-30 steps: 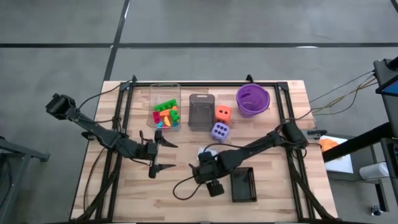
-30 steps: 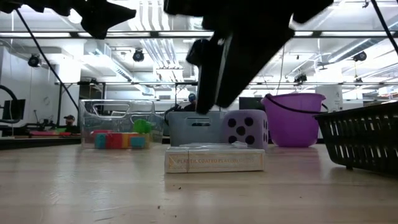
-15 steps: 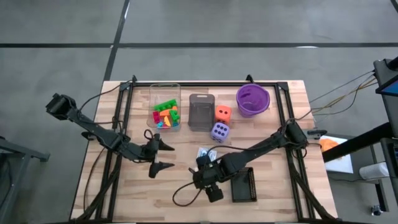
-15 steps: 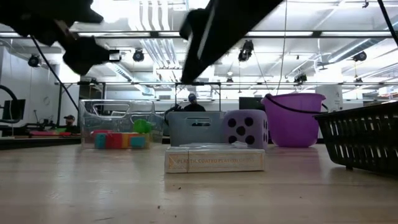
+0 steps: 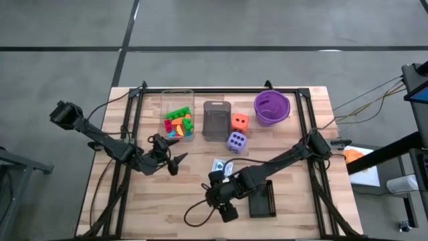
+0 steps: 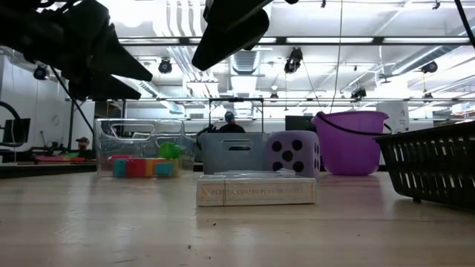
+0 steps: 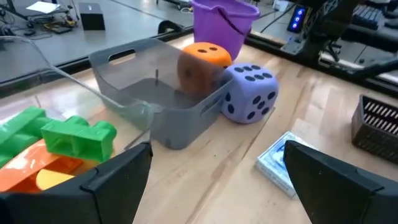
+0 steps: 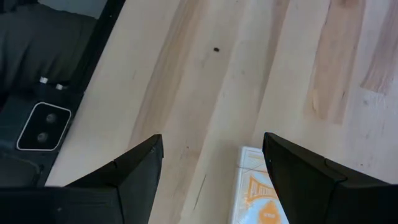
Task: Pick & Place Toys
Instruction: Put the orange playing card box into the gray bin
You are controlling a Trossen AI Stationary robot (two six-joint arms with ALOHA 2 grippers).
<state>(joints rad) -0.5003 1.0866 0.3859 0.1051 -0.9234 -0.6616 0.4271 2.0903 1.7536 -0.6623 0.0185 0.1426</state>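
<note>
A white-and-blue card pack (image 5: 221,166) lies flat on the table's middle; it also shows in the low view (image 6: 256,191). My right gripper (image 5: 214,182) hangs open just near-left of the pack and above it. The pack's white, orange-printed end (image 8: 264,199) shows between the gripper's fingers. My left gripper (image 5: 177,163) is open and empty, in the air near the clear bin (image 5: 177,100) of coloured bricks (image 7: 68,140). A purple die (image 5: 235,141) and an orange die (image 5: 240,122) stand on the table beside the grey bin (image 5: 215,120).
A purple bowl (image 5: 271,107) stands at the far right. A black basket (image 5: 262,199) stands near the table's front, right of my right gripper. Black frame rails run along the table's edges. Bare wood lies at the near left.
My right gripper has risen and drawn back toward the table's near left, uncovering the card pack, which stays flat where it was. My left gripper has turned about its wrist and come lower, shifting a little toward the clear bin.
</note>
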